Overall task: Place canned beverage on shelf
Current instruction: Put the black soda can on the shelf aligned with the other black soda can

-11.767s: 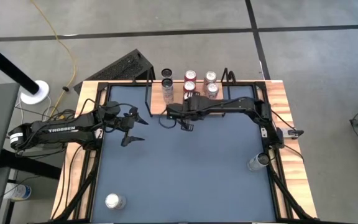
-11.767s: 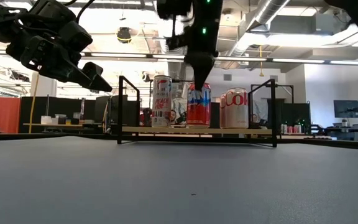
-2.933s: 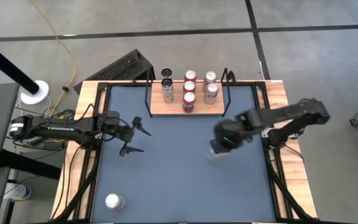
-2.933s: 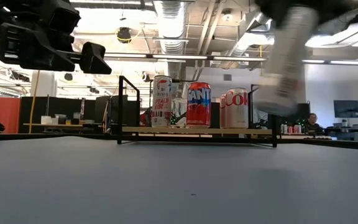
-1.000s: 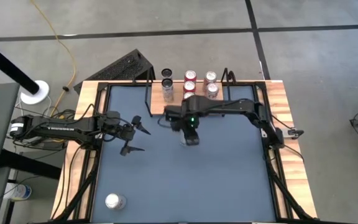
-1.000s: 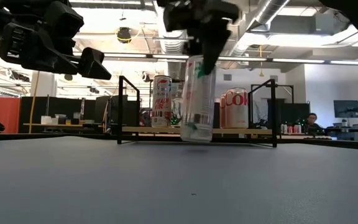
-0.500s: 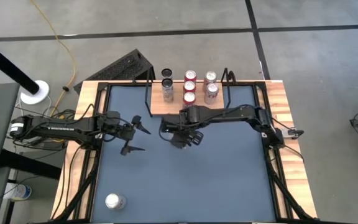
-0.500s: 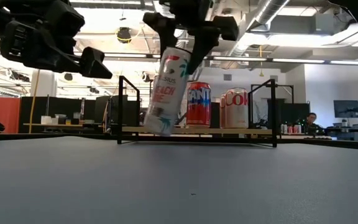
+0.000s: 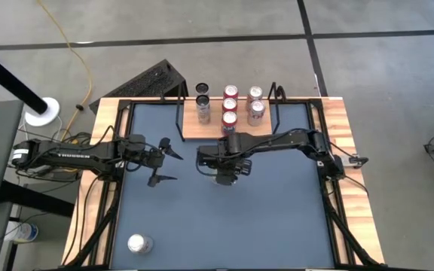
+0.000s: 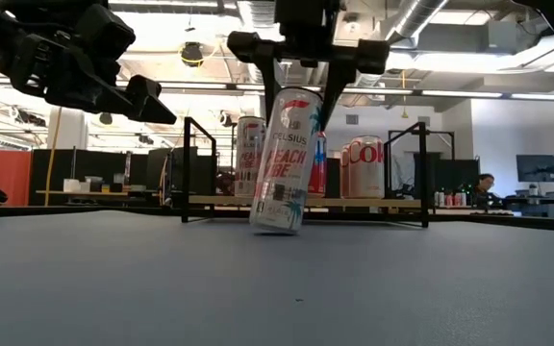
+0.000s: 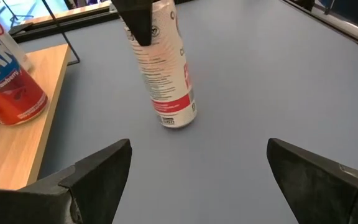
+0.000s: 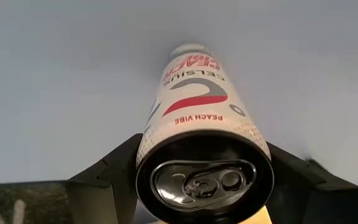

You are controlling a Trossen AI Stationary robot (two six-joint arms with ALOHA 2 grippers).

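Dark-blue tabletop under right gripper, clamped on tall white slim Celsius can, tilted, hanging just before light-wood shelf on black wire frame. Mid-carry, apparently; next calls for lifting, levelling, setting into free shelf space. Left gripper spread, idle beside.

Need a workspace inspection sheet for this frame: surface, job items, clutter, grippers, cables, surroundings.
Surface: dark-blue tabletop.
Job's things: Celsius can tilted, in front of the shelf; shelf carries other cans.
Clutter: loose can at near left corner.
Grippers: right gripper clamps the Celsius can's top; left gripper open, empty, at table's left.
Cables: yellow cord on floor.
Surroundings: seated person far behind.
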